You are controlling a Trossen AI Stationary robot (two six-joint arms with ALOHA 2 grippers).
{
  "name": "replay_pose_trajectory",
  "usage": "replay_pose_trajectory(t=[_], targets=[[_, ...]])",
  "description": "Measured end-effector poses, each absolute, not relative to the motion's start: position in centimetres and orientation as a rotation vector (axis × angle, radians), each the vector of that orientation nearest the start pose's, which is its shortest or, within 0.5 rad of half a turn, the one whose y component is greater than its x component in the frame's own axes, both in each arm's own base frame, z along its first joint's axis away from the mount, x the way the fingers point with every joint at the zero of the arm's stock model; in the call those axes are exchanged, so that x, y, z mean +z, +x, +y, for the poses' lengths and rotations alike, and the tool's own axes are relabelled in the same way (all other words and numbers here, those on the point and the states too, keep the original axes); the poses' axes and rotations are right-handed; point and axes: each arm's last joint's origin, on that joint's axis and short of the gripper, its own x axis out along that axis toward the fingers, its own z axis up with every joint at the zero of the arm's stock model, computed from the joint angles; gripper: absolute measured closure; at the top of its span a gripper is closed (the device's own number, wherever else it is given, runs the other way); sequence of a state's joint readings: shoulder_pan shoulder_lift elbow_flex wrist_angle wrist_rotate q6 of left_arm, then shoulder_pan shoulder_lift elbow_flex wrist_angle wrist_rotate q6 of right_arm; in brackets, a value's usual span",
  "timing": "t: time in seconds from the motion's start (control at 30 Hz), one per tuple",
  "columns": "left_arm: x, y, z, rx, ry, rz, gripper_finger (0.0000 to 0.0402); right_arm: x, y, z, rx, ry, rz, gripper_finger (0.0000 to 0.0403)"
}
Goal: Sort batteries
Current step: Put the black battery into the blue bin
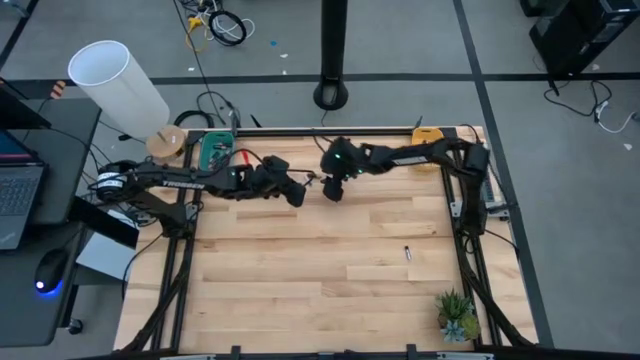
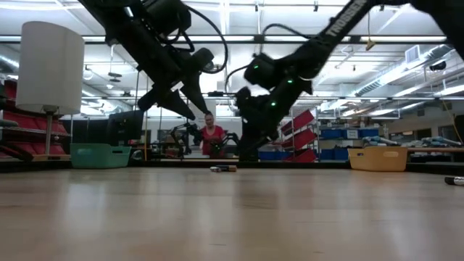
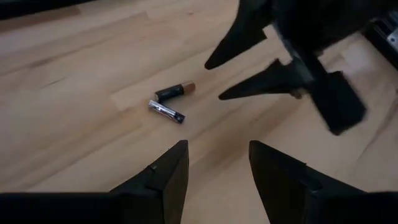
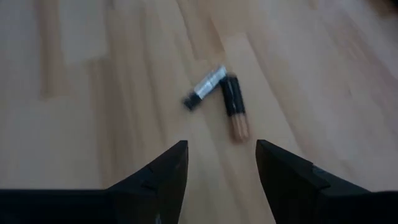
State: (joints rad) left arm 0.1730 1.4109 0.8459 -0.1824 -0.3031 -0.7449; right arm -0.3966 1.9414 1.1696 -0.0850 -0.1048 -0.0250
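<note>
White tube (image 1: 118, 85), teal tray (image 1: 215, 152), potted plant (image 1: 457, 315), laptop (image 1: 18, 190), mouse (image 1: 50, 270)

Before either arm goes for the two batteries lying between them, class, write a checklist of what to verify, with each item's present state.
1. Left gripper jaws open, empty: ok.
2. Right gripper jaws open, empty: ok.
3. Silvery battery and dark battery flat on the table: ok.
4. The two apart enough to grasp one alone: not ok, ends touch.
5. Arms clear of each other: not ok, right gripper looms close in the left wrist view.
6. Lone battery out of the way: ok.
</note>
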Motion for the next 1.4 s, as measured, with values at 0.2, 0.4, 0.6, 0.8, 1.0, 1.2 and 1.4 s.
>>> replay_pose_trajectory(t=[0.2, 0.4, 0.6, 0.8, 1.0, 1.2, 1.4], targets=[[22.5, 27.3, 5.2, 0.843, -0.652, 0.488, 0.0220, 15.4, 39.8, -16.9, -0.193, 0.155, 0.969, 0.0227], [24.4, 24.8, 5.0, 0.925, -0.632, 0.479, 0.0220, 15.6, 41.4, -17.9, -0.130, 0.151, 1.029, 0.0243], [26.4, 23.1, 4.8, 0.903, -0.584, 0.430, 0.0220, 15.9, 41.0, -18.5, -0.134, 0.160, 1.064, 0.0245], [27.3, 22.5, 4.8, 0.913, -0.573, 0.379, 0.0220, 17.3, 40.6, -18.6, -0.134, 0.190, 1.149, 0.0245], [27.4, 22.4, 4.9, 0.941, -0.541, 0.367, 0.0220, 19.4, 42.1, -19.3, -0.127, 0.201, 1.123, 0.0245], [27.1, 22.7, 4.8, 0.900, -0.541, 0.402, 0.0220, 18.2, 42.1, -19.7, -0.110, 0.288, 1.275, 0.0248], [24.5, 25.0, 5.8, 0.693, -0.496, 0.612, 0.0220, 24.9, 40.4, -19.3, -0.162, 0.236, 1.142, 0.0273]])
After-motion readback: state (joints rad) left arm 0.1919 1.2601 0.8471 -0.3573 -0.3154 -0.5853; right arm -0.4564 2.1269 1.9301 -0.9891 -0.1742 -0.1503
